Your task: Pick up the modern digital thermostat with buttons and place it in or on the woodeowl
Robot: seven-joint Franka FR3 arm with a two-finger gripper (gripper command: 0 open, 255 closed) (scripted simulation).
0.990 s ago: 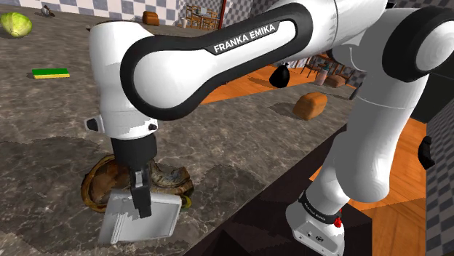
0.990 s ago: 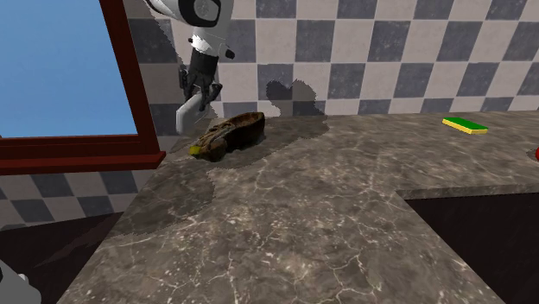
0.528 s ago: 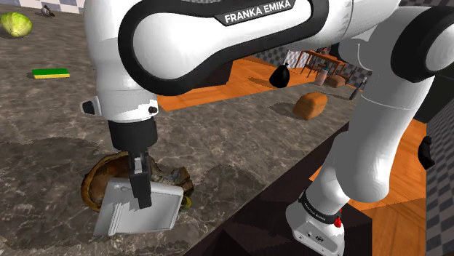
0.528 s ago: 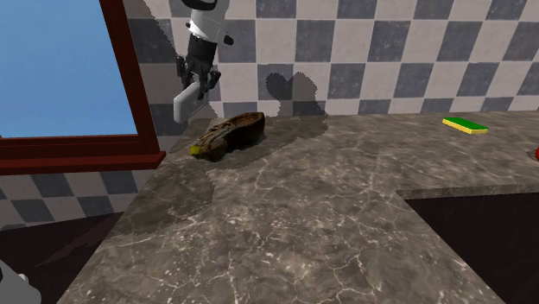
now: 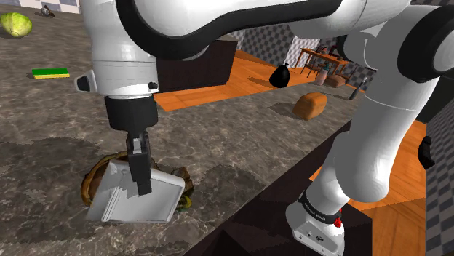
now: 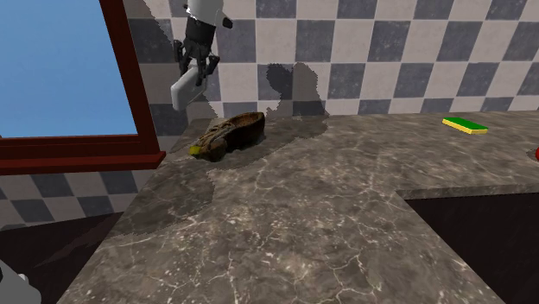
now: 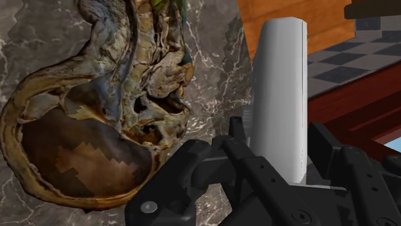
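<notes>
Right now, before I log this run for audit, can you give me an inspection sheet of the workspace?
Surface: dark marbled counter.
Job's things: pale grey thermostat held in the air beside the brown carved bowl, not in it.
Clutter: green-and-yellow sponge, green cabbage, brown loaf.
Grippers: gripper shut on the thermostat.
Cables: nothing seen.
Surroundings: checkered tile wall, red-framed window, wooden floor.

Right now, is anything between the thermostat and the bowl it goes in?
Nothing visible. The gripper holds the grey thermostat in the air just beside the brown bowl, with only bare counter beneath.
</notes>
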